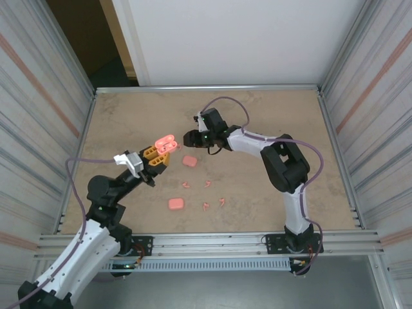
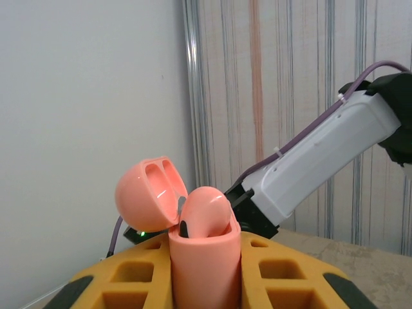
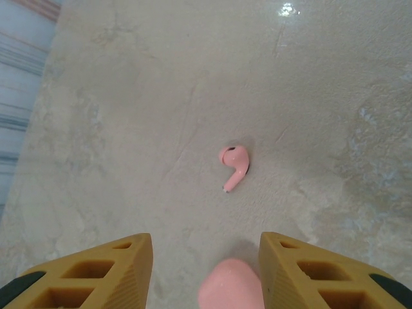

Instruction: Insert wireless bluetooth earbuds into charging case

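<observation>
My left gripper (image 2: 205,257) (image 1: 156,153) is shut on an open pink charging case (image 2: 205,270) (image 1: 166,143), held upright above the table. Its lid (image 2: 149,193) hangs back to the left, and one earbud (image 2: 207,209) sits in the body. My right gripper (image 1: 193,138) (image 3: 206,241) hovers just right of that case with its yellow fingers (image 3: 122,264) apart. Below it one loose earbud (image 3: 234,164) lies on the table. A rounded pink closed case (image 3: 228,286) shows between the fingers without touching them. More earbuds (image 1: 185,183) (image 1: 208,183) (image 1: 206,206) lie in front.
Two closed pink cases (image 1: 189,161) (image 1: 176,204) rest on the beige table (image 1: 270,116). Another earbud (image 1: 221,201) lies near the front. Striped walls (image 1: 38,129) enclose both sides, and a metal rail (image 1: 212,241) runs along the near edge.
</observation>
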Available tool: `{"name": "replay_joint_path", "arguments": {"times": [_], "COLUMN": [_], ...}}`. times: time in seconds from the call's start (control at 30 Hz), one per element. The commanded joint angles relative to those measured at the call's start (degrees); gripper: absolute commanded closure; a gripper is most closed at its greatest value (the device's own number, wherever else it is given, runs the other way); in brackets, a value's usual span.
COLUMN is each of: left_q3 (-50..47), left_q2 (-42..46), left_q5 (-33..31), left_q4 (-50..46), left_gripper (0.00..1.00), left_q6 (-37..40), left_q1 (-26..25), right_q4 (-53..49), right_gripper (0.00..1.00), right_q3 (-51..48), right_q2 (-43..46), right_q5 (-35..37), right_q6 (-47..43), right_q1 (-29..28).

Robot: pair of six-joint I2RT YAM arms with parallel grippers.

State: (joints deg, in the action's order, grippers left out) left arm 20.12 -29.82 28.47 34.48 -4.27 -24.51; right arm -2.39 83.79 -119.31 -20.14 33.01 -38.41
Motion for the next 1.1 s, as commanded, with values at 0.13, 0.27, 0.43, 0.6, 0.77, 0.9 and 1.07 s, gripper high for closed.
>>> {"name": "replay_joint_path", "arguments": {"times": [0.13,0.27,0.43,0.6,0.77,0.9,1.07], "left_q3": [-0.3,-0.7,-1.1,-1.8,-2.1,-2.3,-2.2], "left_q2": [1.3,1.8,3.0,4.4,5.8,6.5,7.1], "left_q5": [-0.3,-0.1,-0.2,-0.3,-0.5,-0.7,-0.7], "left_q4": [-0.5,-0.3,-1.0,-1.2,-2.3,-2.8,-3.4], "left_gripper": [1.0,1.0,1.0,1.0,1.0,1.0,1.0], "left_q6": [1.6,1.3,1.5,1.3,1.5,1.6,2.0], "left_q1": [-0.3,-0.3,-0.3,-0.3,-0.3,-0.3,-0.3], "right_q4": [-3.7,-4.5,-6.5,-7.7,-8.9,-10.5,-11.9], "right_gripper": [0.53,0.54,0.54,0.55,0.56,0.57,0.59], "right_q3": [6.7,9.7,14.0,17.1,19.7,21.8,23.1], "right_q2": [-5.7,-8.5,-11.8,-14.1,-16.1,-17.5,-19.0], "right_q5": [4.9,6.0,7.5,9.0,9.8,10.9,11.4], "right_q6": [1.4,1.5,1.1,1.0,1.0,0.4,-0.1], "right_q1": [-1.7,-2.3,-3.5,-3.9,-4.0,-4.3,-4.6]}}
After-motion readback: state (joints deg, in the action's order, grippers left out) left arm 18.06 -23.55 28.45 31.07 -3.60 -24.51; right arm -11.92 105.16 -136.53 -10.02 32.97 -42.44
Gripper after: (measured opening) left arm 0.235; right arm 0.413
